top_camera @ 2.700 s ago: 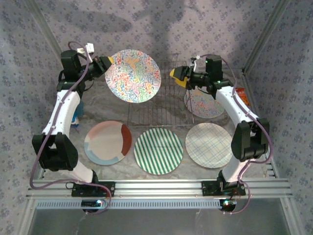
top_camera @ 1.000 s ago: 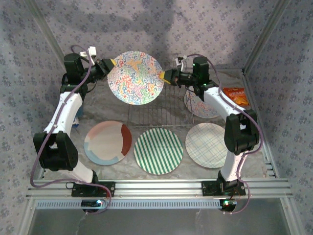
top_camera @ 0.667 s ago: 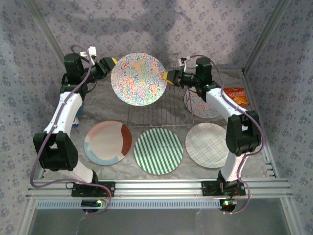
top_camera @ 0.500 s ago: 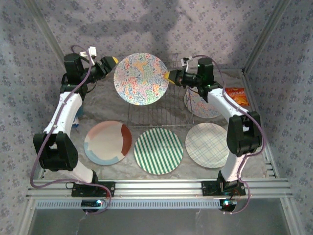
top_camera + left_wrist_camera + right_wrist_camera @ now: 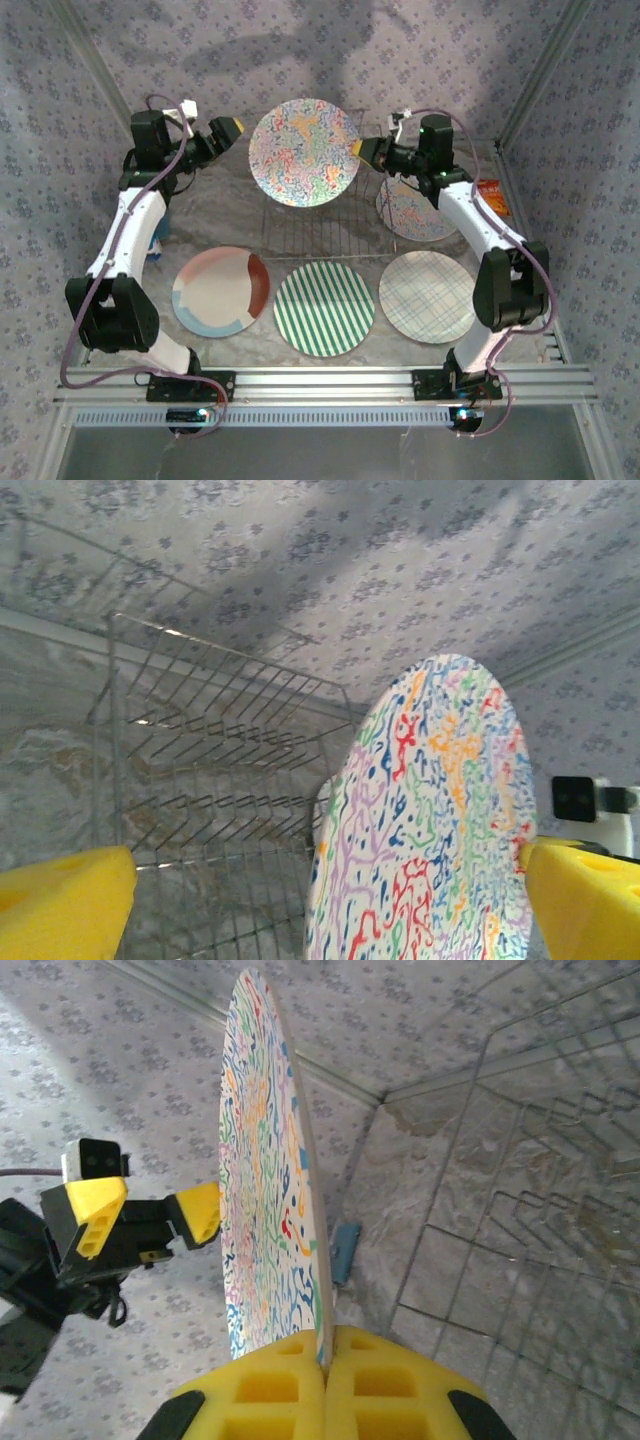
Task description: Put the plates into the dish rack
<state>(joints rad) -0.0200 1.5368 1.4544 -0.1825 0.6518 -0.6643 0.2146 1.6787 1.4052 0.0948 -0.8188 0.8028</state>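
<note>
The multicolour floral plate (image 5: 303,152) stands on edge over the far part of the dish rack (image 5: 320,225). The right gripper (image 5: 362,150) pinches it at the right rim, jaws narrow on the thin edge; the left gripper (image 5: 228,130) gapes wide, clear of the left rim. Plate judged rigid, thin, smooth and possibly breakable: a one-sided rim pinch may let it pivot or slip, so hold deep on the rim and guide the lower edge between tines.
</note>
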